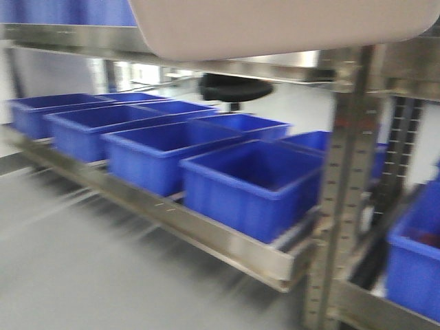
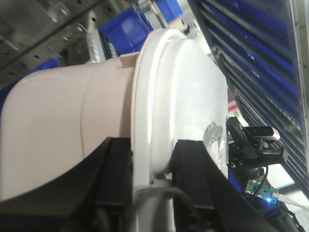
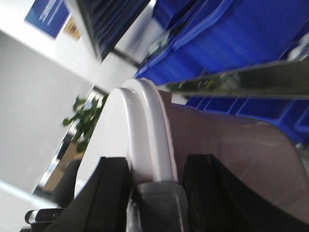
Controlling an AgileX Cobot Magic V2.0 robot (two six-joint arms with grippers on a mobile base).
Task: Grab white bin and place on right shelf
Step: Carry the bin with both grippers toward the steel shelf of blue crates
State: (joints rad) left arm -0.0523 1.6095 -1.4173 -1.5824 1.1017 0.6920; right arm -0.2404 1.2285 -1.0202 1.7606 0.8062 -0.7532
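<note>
Left gripper [image 2: 152, 181]: black fingers [image 2: 116, 183] pinched the smooth, rounded lid rim. Right gripper [image 3: 154, 191] clamped it likewise. White bin [image 1: 275, 27], pinkish and translucent, spanned the front view's top edge, above glossy blue crates [image 1: 254, 185] on the steel shelf [image 1: 206, 237].

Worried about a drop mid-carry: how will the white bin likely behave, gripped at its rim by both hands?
Probably stiff enough: the white bin shows no bending with the left hand and right hand each straddling its rim. Its glossy plastic may slip. Bulky and held only at the rim, it could tilt.
</note>
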